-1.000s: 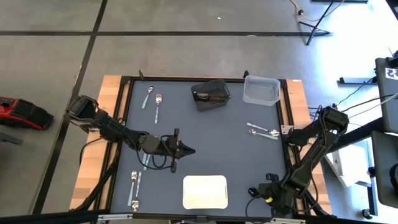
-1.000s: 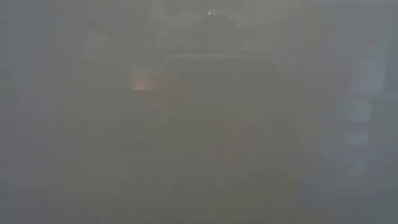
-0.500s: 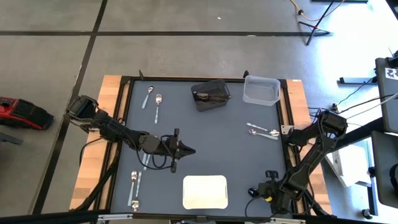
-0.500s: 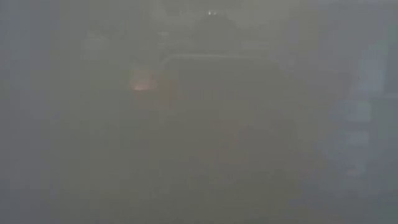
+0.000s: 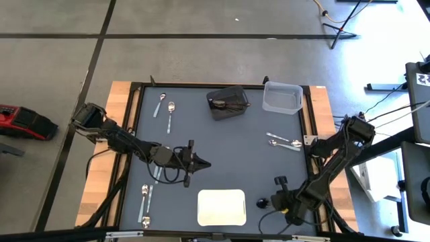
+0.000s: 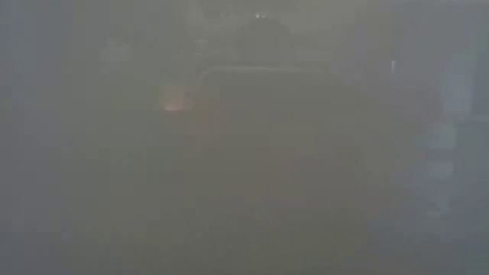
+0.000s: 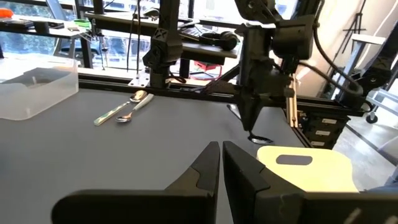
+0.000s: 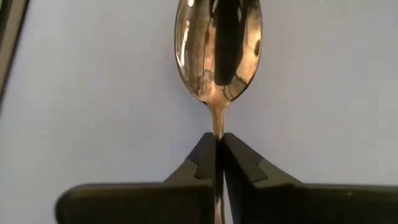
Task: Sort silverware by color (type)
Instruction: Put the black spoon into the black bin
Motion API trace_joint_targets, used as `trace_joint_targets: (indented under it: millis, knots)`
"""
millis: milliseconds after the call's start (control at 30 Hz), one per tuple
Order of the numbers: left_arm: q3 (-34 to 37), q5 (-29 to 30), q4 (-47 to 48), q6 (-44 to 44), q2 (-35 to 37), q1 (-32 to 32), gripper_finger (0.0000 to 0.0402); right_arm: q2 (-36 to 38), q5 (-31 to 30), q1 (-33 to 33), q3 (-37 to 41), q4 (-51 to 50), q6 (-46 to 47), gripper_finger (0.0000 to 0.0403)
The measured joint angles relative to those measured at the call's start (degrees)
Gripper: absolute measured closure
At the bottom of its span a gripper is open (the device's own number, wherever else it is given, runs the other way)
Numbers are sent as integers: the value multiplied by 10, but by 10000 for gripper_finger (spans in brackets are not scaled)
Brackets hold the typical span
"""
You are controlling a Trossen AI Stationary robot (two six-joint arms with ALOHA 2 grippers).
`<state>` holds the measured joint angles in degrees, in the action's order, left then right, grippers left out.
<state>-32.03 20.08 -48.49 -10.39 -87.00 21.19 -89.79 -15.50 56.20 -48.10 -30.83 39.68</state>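
Right gripper (image 8: pixel 217 146) fingers clamped on black spoon (image 8: pixel 217 50) handle, left gripper (image 7: pixel 221 155) fingers together, empty.

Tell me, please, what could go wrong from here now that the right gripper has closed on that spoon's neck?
1. The right gripper pinches the black spoon only at its thin neck, so it may swivel or slip when lifted.
2. The white tray lies close beside the right gripper; the spoon could snag its edge.
3. The left gripper, shut, waits mid-table, where a carry toward the dark bin might cross it.
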Motion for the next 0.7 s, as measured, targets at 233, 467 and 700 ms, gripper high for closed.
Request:
trace_joint_targets:
  millis: [233, 467, 700]
  knots:
    - [0, 4, 0, 0, 0, -8, 386, 66, -121, -83, 0, -11, -139, 396]
    - [0, 4, 0, 20, 0, -30, 386, 86, -229, -193, 0, 13, -283, 399]
    - [0, -26, 34, 44, 0, -65, 386, 86, -221, -333, 0, 83, -439, 401]
